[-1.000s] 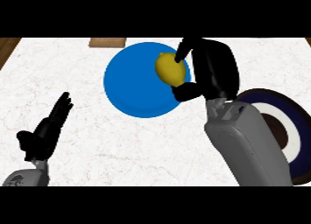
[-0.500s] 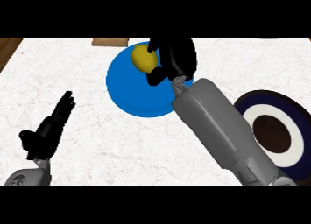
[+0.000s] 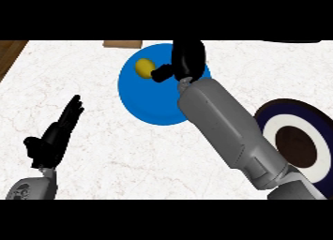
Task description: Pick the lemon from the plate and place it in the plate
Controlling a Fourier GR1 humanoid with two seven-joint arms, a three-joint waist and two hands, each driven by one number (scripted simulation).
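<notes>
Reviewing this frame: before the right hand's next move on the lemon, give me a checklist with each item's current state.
1. Lemon on the blue plate: ok.
2. Right hand beside the lemon, thumb towards it: ok.
3. Fingers curled round the lemon: not ok, it sits just left of the hand.
4. Contact between thumb and lemon: cannot tell.
5. Blue plate to receive it: ok, the lemon already lies there.
6. Left hand resting open at lower left, out of the way: ok.
</notes>
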